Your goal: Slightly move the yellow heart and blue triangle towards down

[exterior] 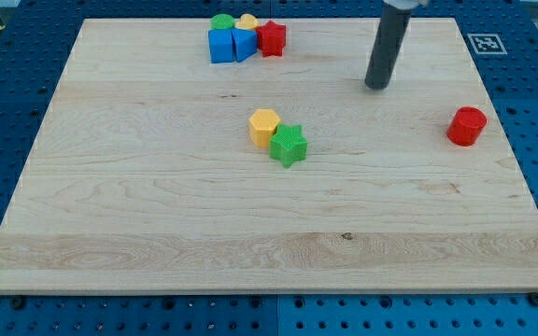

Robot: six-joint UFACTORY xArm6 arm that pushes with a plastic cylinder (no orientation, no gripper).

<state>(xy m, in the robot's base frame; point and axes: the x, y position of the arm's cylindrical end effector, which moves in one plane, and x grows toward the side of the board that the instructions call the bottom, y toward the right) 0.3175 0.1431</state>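
Observation:
The yellow heart (247, 21) sits at the top of the board in a tight cluster, behind the blue triangle (244, 44). A blue cube (221, 45) touches the triangle's left side, a green cylinder (221, 21) is behind the cube, and a red star (271, 38) is at the cluster's right. My tip (377, 86) rests on the board well to the right of the cluster and a little lower, touching no block.
A yellow hexagon (263, 126) and a green star (289, 145) touch each other near the board's middle. A red cylinder (466, 126) stands at the right. The wooden board (110, 215) lies on a blue perforated table.

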